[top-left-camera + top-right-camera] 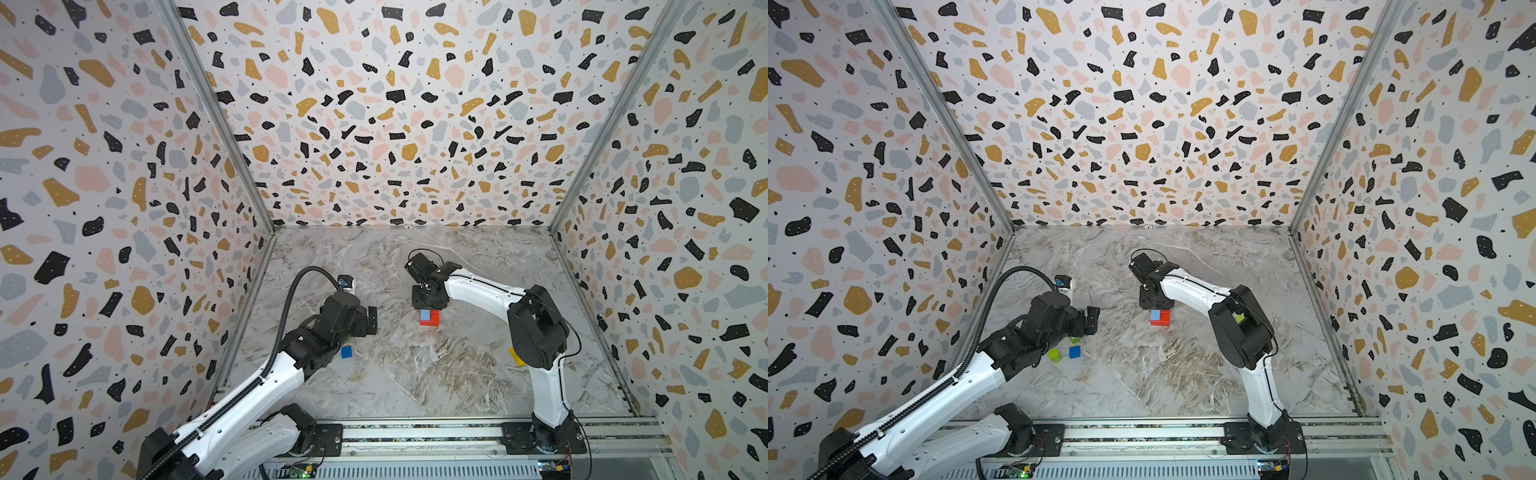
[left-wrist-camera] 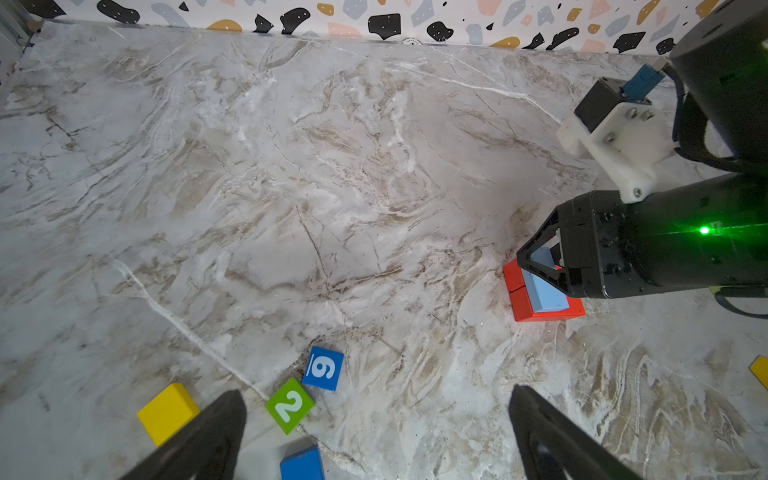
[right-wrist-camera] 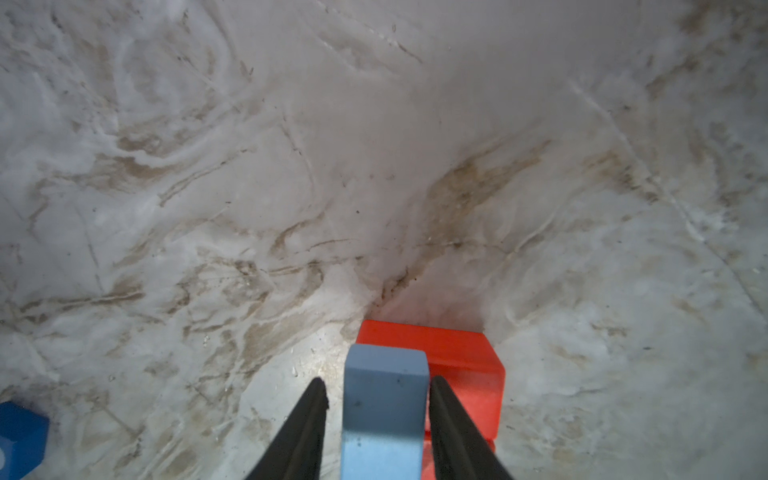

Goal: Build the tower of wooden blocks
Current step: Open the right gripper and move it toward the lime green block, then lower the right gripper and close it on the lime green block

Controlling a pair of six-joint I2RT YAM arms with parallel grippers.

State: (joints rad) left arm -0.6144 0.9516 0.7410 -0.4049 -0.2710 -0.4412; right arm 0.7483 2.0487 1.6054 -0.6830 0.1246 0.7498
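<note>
2 red slabs carry light-blue block; right pincer straddles it loosely, gap showing; left pincer spread wide.

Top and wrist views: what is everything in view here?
marble table: one, grey-white.
red wooden slabs: apparently two, centre, side by side.
light blue wooden block: one, atop the slabs.
blue numbered cube: one, left side.
green cube marked 2: one, beside it.
second blue block: one, nearby.
yellow cube: one, nearby.
lime cylinder: one, nearby.
yellow flat piece: one, right side.
left gripper: open, empty.
right gripper: open, straddling the light blue block.
</note>
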